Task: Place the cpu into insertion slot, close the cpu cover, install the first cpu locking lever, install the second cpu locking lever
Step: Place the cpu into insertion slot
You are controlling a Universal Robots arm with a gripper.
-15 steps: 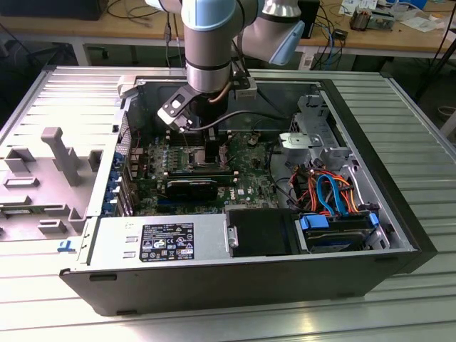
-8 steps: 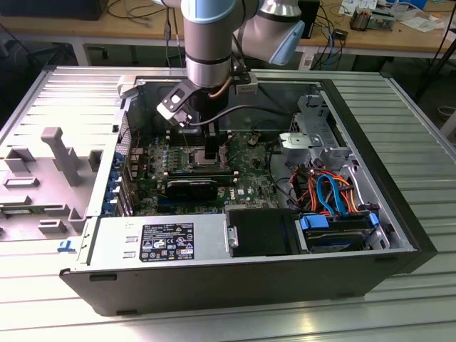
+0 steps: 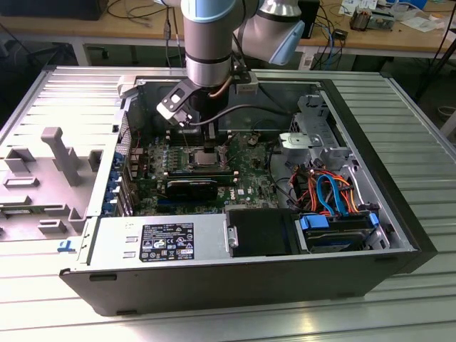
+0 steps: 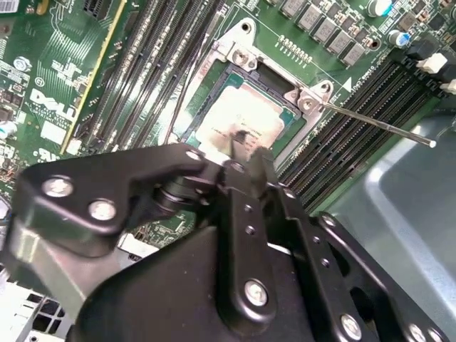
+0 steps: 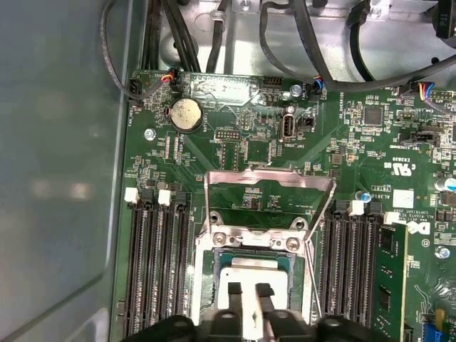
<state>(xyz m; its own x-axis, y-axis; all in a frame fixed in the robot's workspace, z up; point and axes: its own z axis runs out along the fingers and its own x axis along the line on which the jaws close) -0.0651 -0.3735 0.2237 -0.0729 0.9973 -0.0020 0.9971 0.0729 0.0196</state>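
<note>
The cpu (image 5: pixel 253 269), a flat square chip with a silver top, lies in the insertion slot (image 5: pixel 251 239) on the green board, and I see it in both wrist views (image 4: pixel 246 114). The cpu cover (image 5: pixel 271 178), a thin silver frame, stands swung open beyond the slot. A thin lever rod (image 4: pixel 377 125) sticks out sideways from the slot's corner. My gripper (image 5: pixel 248 293) hangs just above the cpu's middle, its two black fingers (image 5: pixel 233 299) a narrow gap apart with nothing between them. In the exterior view the gripper (image 3: pixel 206 144) sits low inside the open computer case over the cpu (image 3: pixel 207 158).
Long black memory slots (image 5: pixel 157 271) flank the slot, with one memory stick (image 5: pixel 390 285) seated. A coin battery (image 5: pixel 187 114) and black cables (image 5: pixel 285 43) lie beyond. The case holds a power supply (image 3: pixel 157 239) and a drive cage with coloured cables (image 3: pixel 329 191).
</note>
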